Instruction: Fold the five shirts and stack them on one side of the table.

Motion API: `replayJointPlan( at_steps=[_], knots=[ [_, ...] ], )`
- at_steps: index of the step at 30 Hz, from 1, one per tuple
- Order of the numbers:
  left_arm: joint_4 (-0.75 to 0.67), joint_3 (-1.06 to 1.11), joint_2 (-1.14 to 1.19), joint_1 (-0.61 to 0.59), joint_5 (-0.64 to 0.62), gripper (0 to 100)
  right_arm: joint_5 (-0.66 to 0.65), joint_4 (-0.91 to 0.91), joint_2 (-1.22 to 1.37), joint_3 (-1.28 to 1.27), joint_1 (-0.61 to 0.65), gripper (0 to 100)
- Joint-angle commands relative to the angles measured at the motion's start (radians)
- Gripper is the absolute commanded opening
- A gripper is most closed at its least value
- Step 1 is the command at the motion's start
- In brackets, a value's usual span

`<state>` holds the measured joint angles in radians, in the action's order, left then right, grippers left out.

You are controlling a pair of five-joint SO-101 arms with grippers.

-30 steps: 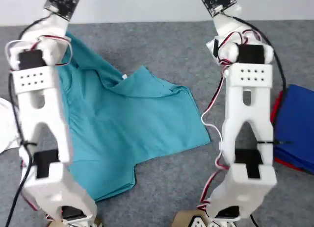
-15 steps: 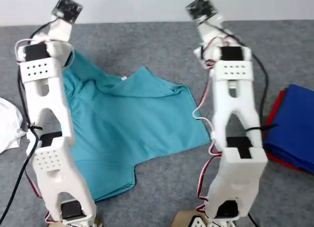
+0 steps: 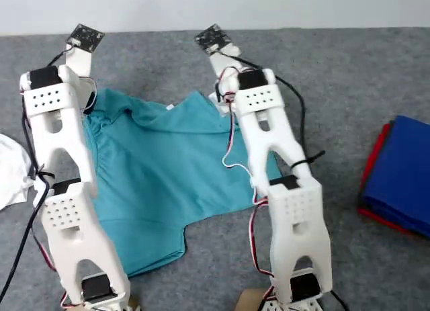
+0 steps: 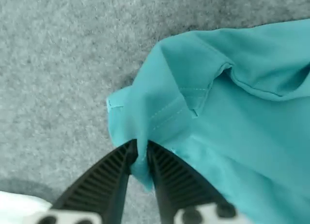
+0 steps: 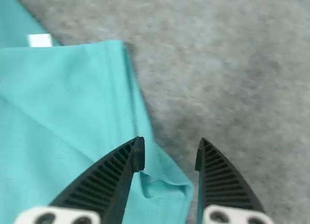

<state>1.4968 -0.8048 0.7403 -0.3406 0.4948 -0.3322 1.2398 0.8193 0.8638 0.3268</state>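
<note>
A teal shirt (image 3: 168,170) lies spread and rumpled on the grey carpeted table, left of the middle. My left gripper (image 4: 140,154) is shut on a bunched fold at the shirt's (image 4: 242,112) far left corner. The right arm (image 3: 259,103) reaches over the shirt's far right part. My right gripper (image 5: 169,156) is open and hovers just above the shirt's (image 5: 63,112) hemmed edge, with one finger over the cloth and the other over bare carpet. A small white label (image 5: 39,40) shows at the shirt's edge.
A folded blue shirt (image 3: 400,170) rests on a red one (image 3: 376,160) at the table's right edge. A white shirt (image 3: 10,170) lies crumpled at the left edge. Bare carpet (image 3: 336,76) stretches between the teal shirt and the stack.
The right arm has swung left from beside the blue stack to over the teal shirt's far edge. The left gripper has pulled the shirt's far left corner nearer, bunching the cloth.
</note>
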Motion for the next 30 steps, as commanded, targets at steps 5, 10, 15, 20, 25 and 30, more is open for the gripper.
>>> replayJointPlan(
  at_steps=[5, 10, 15, 20, 25, 30],
  knots=[
    [0.005, -0.035, 0.012, 0.002, -0.048, 0, 0.02, 0.225, 0.225, 0.52, 0.01, 18.5],
    [0.005, -0.038, 0.037, 0.002, -0.075, 0, 0.02, 0.206, 0.338, 0.575, 0.044, 18.6],
    [0.006, -0.036, 0.038, -0.003, -0.075, 0, 0.018, 0.122, 0.421, 0.571, 0.076, 18.6],
    [0.008, -0.038, 0.032, -0.005, -0.075, 0, 0.015, 0.12, 0.484, 0.578, 0.07, 13.2],
    [0.008, -0.039, 0.031, -0.005, -0.075, 0, -0.068, 0.228, 0.426, 0.58, 0.058, 1.7],
    [0.008, -0.039, 0.029, -0.003, -0.075, 0, -0.094, 0.401, 0.332, 0.58, 0.031, 1.0]
  ],
)
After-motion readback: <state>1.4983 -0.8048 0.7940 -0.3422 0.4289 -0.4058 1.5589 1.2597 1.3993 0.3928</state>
